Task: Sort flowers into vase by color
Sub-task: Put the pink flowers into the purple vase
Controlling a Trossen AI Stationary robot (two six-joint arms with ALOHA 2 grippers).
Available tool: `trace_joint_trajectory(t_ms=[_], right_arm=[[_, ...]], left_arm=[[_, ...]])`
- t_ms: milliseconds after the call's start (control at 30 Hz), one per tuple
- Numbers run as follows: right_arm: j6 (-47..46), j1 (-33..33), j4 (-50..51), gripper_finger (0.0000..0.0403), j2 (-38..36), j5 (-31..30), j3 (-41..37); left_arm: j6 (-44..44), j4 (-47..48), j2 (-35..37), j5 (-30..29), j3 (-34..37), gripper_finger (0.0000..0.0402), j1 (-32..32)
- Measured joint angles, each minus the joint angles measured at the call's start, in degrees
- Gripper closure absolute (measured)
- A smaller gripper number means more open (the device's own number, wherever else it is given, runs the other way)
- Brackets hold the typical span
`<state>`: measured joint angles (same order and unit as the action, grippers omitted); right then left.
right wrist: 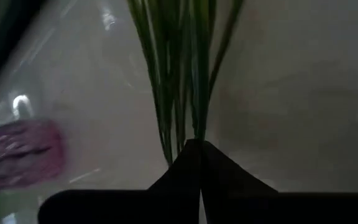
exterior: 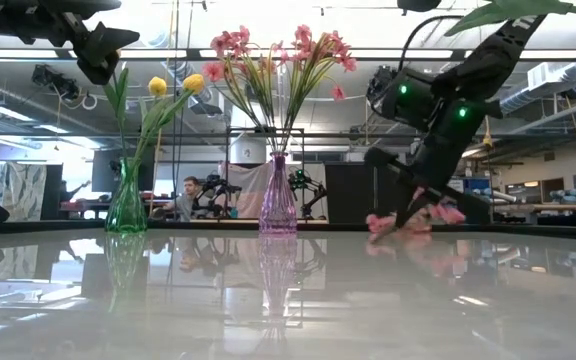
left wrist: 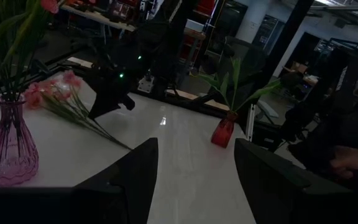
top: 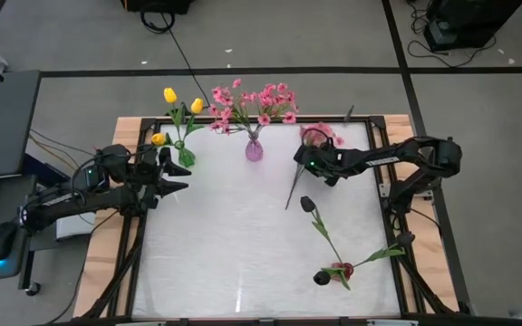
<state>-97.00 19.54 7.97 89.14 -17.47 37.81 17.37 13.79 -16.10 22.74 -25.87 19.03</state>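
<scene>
A spray of pink blossoms lies near the table's far right, its green stems running toward the near side. My right gripper is shut on it, just right of the purple vase, which holds more pink sprays. The green vase stands at far left with yellow tulips. A small red vase near the right front holds dark tulips that lean out. My left gripper hangs open at the left edge, beside the green vase. My right gripper pinches the bundle of thin green stems between its two shut fingers, not far below the blossoms. The fingers slant down from above, from the table's right side, and lie across the stems. The blossom end rests on the table.
The tabletop is white and glossy inside a dark frame on a wooden base. The middle and near left of the table are bare. Beyond the far edge is a workshop with a seated person.
</scene>
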Motion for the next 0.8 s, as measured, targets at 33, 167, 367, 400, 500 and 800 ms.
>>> trace_joint_trajectory(t_ms=[33,167,367,400,500,800], right_arm=[[0.6,-0.2,-0.2,0.0396,-0.7,-0.2,0.0],[2.5,-0.9,0.0,0.0397,-4.2,-3.7,0.0],[7.1,-1.1,2.2,0.0398,-10.0,-6.9,0.1],[7.9,-1.1,3.0,0.0398,-11.1,-7.2,0.1],[10.1,-1.1,5.4,0.0398,-14.4,-8.5,0.1],[15.2,-1.1,9.7,0.0399,-23.6,-11.6,0.1]], left_arm=[[0.0,0.0,0.0,0.0,0.0,0.0184,0.0],[0.0,0.0,0.0,0.0,0.0,0.0184,0.0],[0.0,0.0,0.0,0.0,0.0,0.0184,0.0],[0.0,0.0,0.0,0.0,0.0,0.0184,0.0],[0.0,0.0,0.0,0.0,0.0,0.0184,0.0],[0.0,0.0,0.0,0.0,0.0,0.0184,0.0]])
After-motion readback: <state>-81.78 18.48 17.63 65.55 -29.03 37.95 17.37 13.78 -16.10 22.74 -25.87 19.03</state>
